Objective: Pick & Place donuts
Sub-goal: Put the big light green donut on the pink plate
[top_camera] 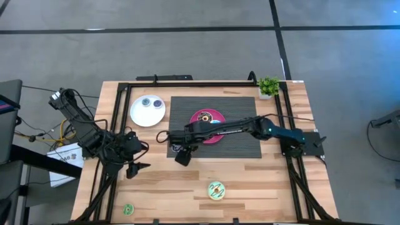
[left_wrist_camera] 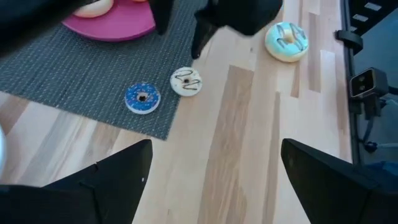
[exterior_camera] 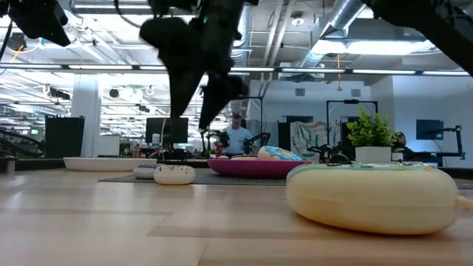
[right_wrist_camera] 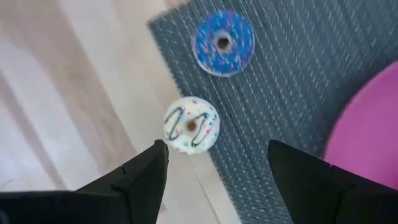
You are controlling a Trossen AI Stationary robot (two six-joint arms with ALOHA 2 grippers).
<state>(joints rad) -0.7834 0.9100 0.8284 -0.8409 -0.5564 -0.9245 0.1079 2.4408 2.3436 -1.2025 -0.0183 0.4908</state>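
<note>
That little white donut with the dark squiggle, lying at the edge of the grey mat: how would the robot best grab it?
Probably straight from above. The cream donut lies flat, half on the grey mat, so its outer rim is the part to pinch, one finger on each side. The right gripper already hangs open over it, and the blue donut lies clear of it.

A pale green donut (exterior_camera: 373,193) lies nearest; a pink plate (exterior_camera: 255,166) sits beyond.

Two tiny donuts (right_wrist_camera: 191,125) — side by side at mat (right_wrist_camera: 292,81) edge

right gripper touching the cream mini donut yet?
Apart. Right wrist view: right gripper open, both fingers clear of the cream mini donut lying at the mat's edge.
</note>
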